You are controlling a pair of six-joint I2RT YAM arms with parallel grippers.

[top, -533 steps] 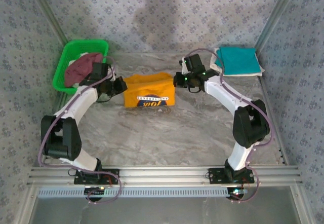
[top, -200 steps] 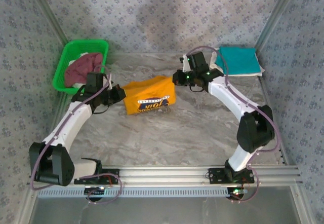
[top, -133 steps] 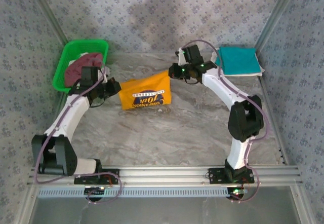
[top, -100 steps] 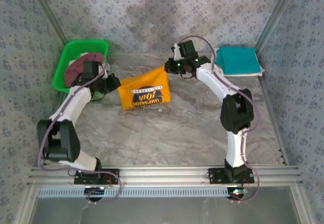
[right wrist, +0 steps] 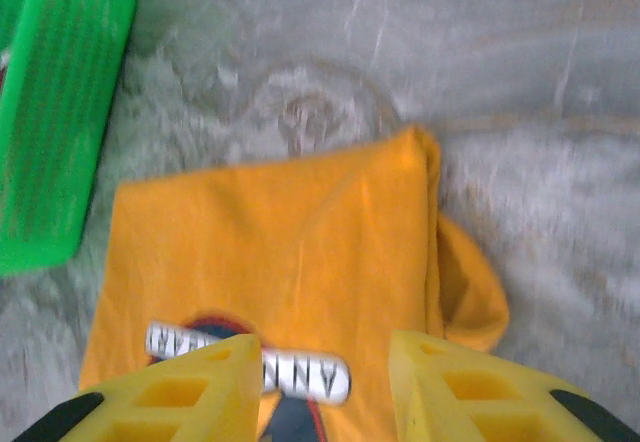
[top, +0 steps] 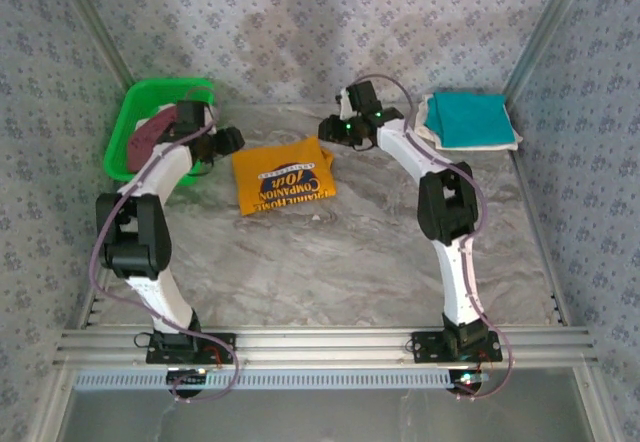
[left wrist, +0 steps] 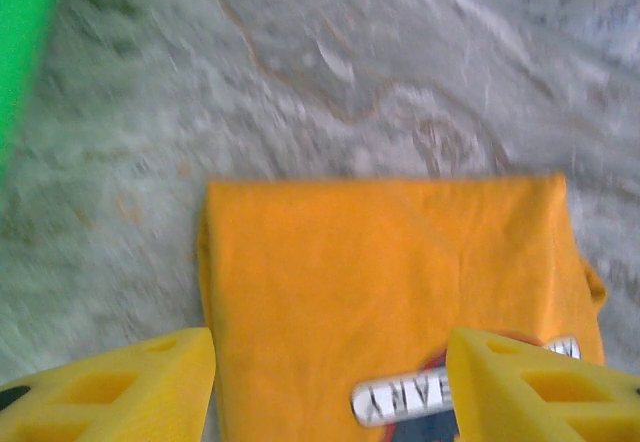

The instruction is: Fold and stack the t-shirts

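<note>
The folded orange-yellow t-shirt [top: 283, 177] lies flat on the marble table, its dark lettering facing up. My left gripper [top: 230, 142] hovers open just off the shirt's far left corner. My right gripper [top: 327, 129] hovers open off its far right corner. In the left wrist view the shirt [left wrist: 380, 262] lies below and between the spread yellow fingers [left wrist: 110, 387]; that gripper [left wrist: 330, 392] holds nothing. In the right wrist view the gripper [right wrist: 320, 382] is also open above the shirt [right wrist: 280, 242]. A folded teal t-shirt [top: 465, 117] rests on a white one [top: 490, 145] at the back right. A maroon t-shirt [top: 148, 137] lies in the basket.
The green plastic basket [top: 150, 92] stands at the back left, close behind my left arm, and it appears in the right wrist view [right wrist: 60, 112]. Patterned walls close in the back and sides. Bare marble [top: 330, 262] stretches in front of the orange shirt.
Both grippers swung the orange shirt round while holding its ends, then let go and drew back toward the rear. The shirt now lies flat, its print turned.
</note>
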